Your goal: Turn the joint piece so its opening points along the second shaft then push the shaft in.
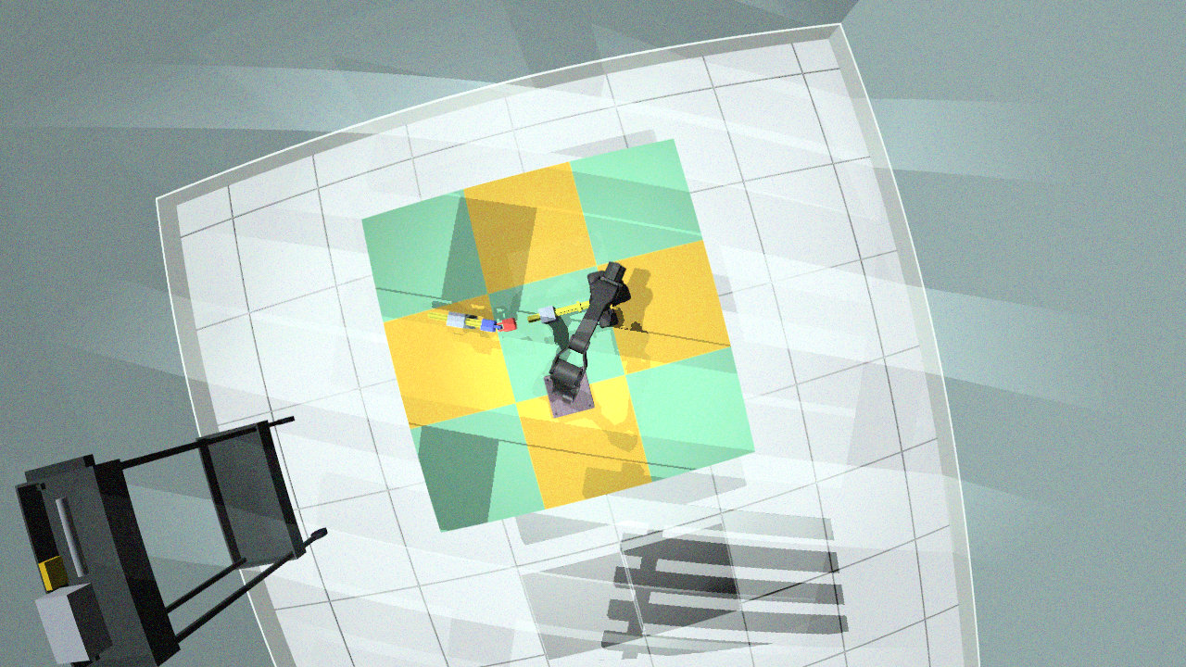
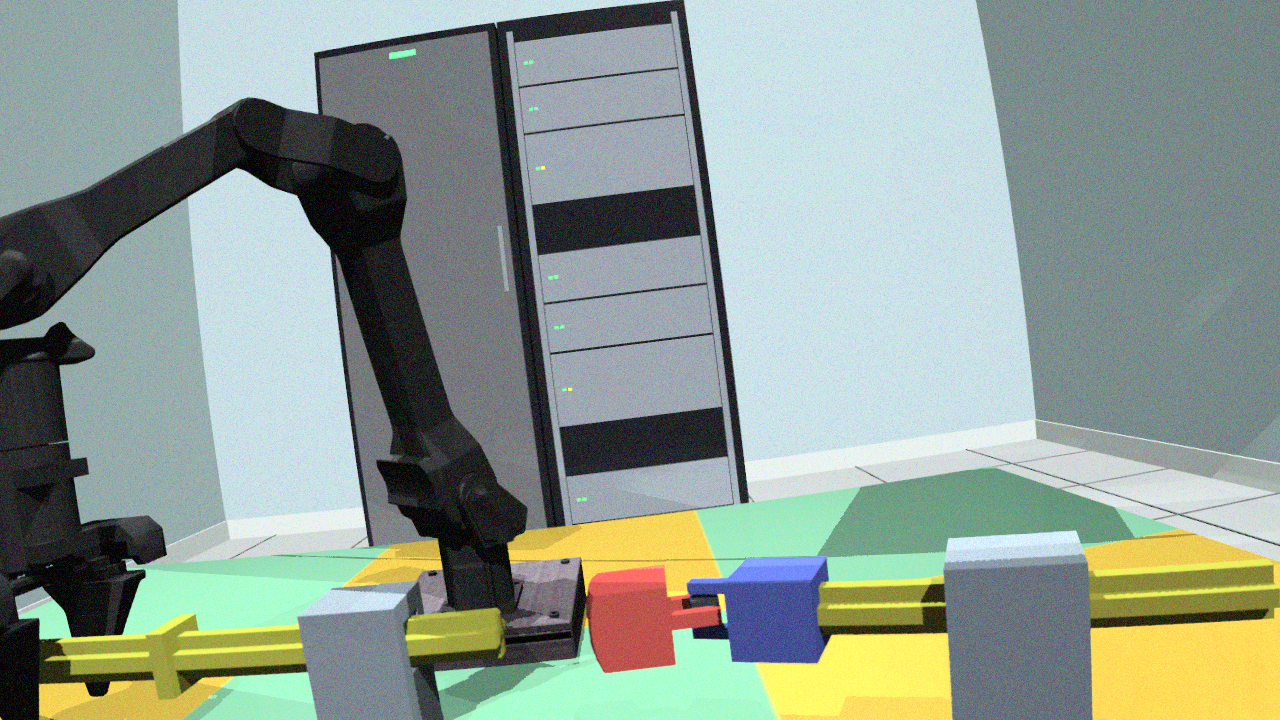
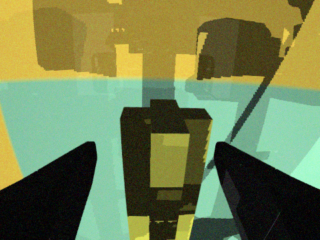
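Exterior view: two grey blocks (image 2: 358, 658) (image 2: 1017, 626) (image 1: 546, 313) (image 1: 456, 320) prop up two yellow shafts (image 2: 241, 646) (image 2: 881, 604) (image 1: 570, 309) (image 1: 476, 322), one apiece, so they can meet end to end. One black gripper (image 2: 67, 658) (image 3: 157, 149) straddles the sliding shaft's outer end, its two fingers part-closed with a gap on each side, gripping nothing, likely readying to push. One blue piece (image 2: 776, 610) (image 1: 488, 325) carries one red joint piece (image 2: 631, 619) (image 1: 507, 324), facing the near shaft tip, apart from it.
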`<state>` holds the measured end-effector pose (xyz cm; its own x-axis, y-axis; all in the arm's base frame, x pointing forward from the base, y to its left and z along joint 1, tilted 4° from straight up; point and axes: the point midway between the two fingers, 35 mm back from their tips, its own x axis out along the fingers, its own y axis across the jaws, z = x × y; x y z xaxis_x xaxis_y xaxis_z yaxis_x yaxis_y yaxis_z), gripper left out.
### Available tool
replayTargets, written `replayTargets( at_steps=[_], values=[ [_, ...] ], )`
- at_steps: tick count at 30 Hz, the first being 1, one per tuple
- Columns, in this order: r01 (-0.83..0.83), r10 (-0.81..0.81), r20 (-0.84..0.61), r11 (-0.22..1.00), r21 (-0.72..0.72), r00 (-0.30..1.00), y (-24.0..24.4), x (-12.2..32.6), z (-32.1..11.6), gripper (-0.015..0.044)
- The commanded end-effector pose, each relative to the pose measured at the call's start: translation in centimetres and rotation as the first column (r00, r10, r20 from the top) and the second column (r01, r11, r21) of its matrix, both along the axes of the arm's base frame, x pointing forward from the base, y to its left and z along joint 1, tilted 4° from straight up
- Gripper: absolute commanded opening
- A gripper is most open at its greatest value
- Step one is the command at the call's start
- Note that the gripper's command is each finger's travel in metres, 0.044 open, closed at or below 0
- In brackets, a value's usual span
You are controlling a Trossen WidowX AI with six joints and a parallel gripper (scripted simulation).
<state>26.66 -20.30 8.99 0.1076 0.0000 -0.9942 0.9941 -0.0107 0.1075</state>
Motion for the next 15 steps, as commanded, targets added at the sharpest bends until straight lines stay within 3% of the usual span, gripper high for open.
replayTargets(
  at_steps=[1, 5, 15],
  values=[
    [0.004, -0.004, -0.003, 1.0, -0.003, 1.0, -0.04, -0.02, -0.07, 0.0204],
    [0.004, -0.004, -0.003, 1.0, -0.003, 1.0, -0.04, -0.02, -0.07, 0.0102],
    [0.004, -0.004, -0.003, 1.0, -0.003, 1.0, -0.04, -0.02, -0.07, 0.0102]
  ],
)
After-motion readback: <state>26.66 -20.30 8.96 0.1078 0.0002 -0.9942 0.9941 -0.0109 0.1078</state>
